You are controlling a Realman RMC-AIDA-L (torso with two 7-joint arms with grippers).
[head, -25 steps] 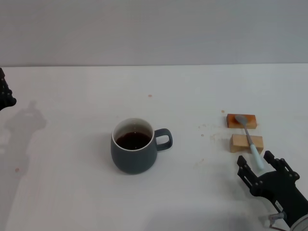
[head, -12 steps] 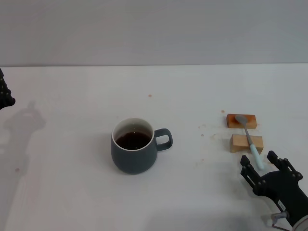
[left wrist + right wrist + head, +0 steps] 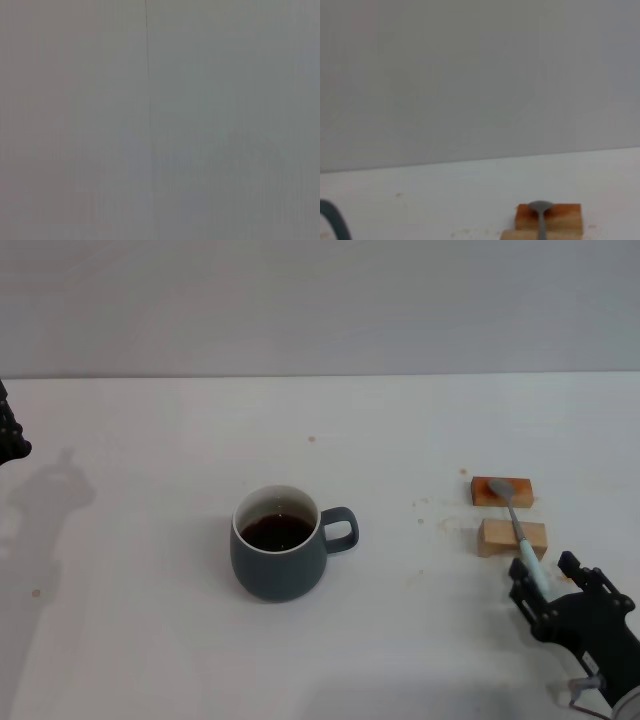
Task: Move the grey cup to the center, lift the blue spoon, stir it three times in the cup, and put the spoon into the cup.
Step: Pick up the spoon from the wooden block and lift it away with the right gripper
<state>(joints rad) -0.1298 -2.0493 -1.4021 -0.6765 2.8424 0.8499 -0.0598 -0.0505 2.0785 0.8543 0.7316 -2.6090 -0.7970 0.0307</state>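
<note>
The grey cup (image 3: 280, 556) stands upright near the middle of the table, its handle toward the right, with dark liquid inside. Its edge shows in the right wrist view (image 3: 331, 220). The blue spoon (image 3: 520, 530) lies across two wooden blocks, its metal bowl (image 3: 540, 206) on the far block and its pale handle pointing toward me. My right gripper (image 3: 545, 568) is open at the handle's near end, one finger on either side of the tip. My left gripper (image 3: 10, 435) is parked at the far left edge.
Two small wooden blocks, the far one (image 3: 501, 491) and the near one (image 3: 512, 538), carry the spoon at the right. Small crumbs and stains dot the white table (image 3: 420, 420) between cup and blocks. The left wrist view shows only a grey wall.
My right gripper has shifted to the right and slightly away from me, so its fingers now flank the spoon handle's end. Cup, spoon and left arm have not moved.
</note>
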